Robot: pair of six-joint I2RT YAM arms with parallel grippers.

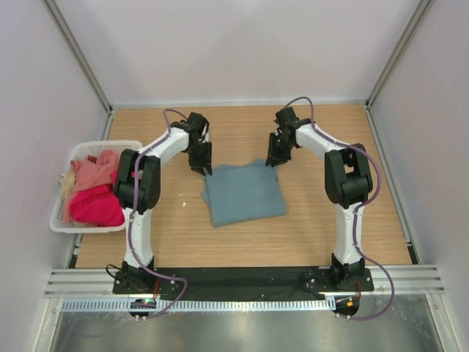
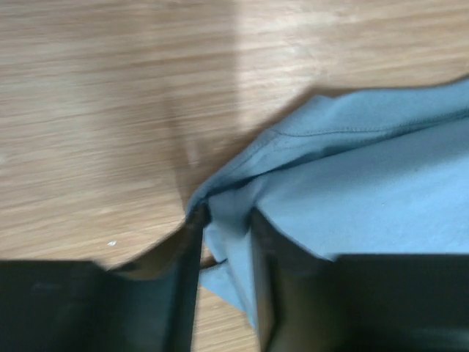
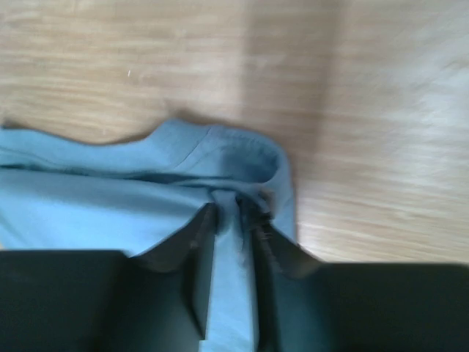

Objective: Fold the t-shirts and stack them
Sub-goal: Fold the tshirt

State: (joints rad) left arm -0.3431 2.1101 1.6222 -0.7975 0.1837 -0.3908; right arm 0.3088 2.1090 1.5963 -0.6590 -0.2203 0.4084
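Note:
A grey-teal t-shirt (image 1: 244,193) lies folded in the middle of the wooden table. My left gripper (image 1: 206,169) is opening at its far left corner; the left wrist view shows the cloth (image 2: 352,183) between the fingers (image 2: 187,249). My right gripper (image 1: 273,161) is opening at its far right corner; the right wrist view shows the bunched hem (image 3: 242,165) between the fingers (image 3: 201,249). A salmon pink shirt (image 1: 95,172), a crimson-pink shirt (image 1: 97,207) and a bit of cream cloth (image 1: 67,185) lie in the basket.
A white slotted basket (image 1: 60,220) stands at the table's left edge. White walls enclose the far and side edges of the table (image 1: 330,235). The arm bases sit on a black strip at the near edge.

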